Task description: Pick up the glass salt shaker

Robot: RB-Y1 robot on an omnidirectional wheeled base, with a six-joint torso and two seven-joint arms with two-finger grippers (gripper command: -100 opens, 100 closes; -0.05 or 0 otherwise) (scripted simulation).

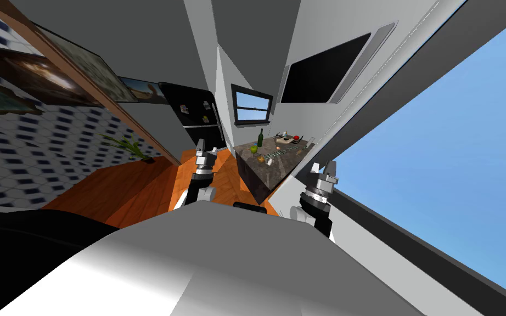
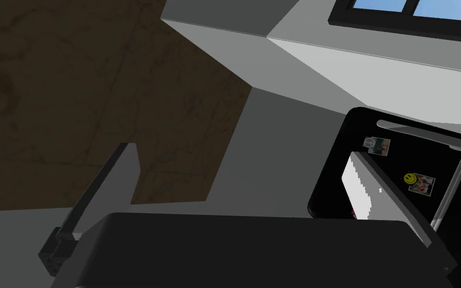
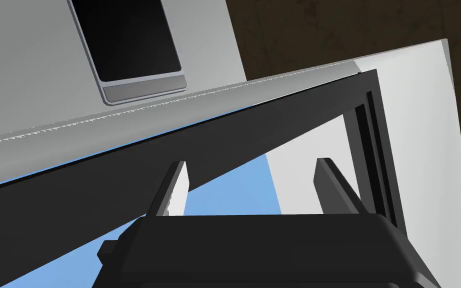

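A dark stone counter point(image 1: 266, 174) stands a few steps ahead. On it are a green bottle point(image 1: 260, 137), a green apple point(image 1: 253, 148) and several small items. I cannot tell which of them is the salt shaker. My left gripper point(image 1: 201, 147) is raised left of the counter's near corner. It is open point(image 2: 247, 170) with nothing between its fingers. My right gripper point(image 1: 330, 169) hangs to the right of the counter by the window wall, also open point(image 3: 254, 175) and empty. Both are well short of the things on the counter.
A black fridge point(image 1: 191, 115) with magnets stands at the back left, also in the left wrist view point(image 2: 424, 165). A potted plant point(image 1: 131, 147) sits by the tiled wall. Orange wood floor point(image 1: 136, 186) leads to the counter. A large dark-framed window point(image 1: 438, 164) runs along the right.
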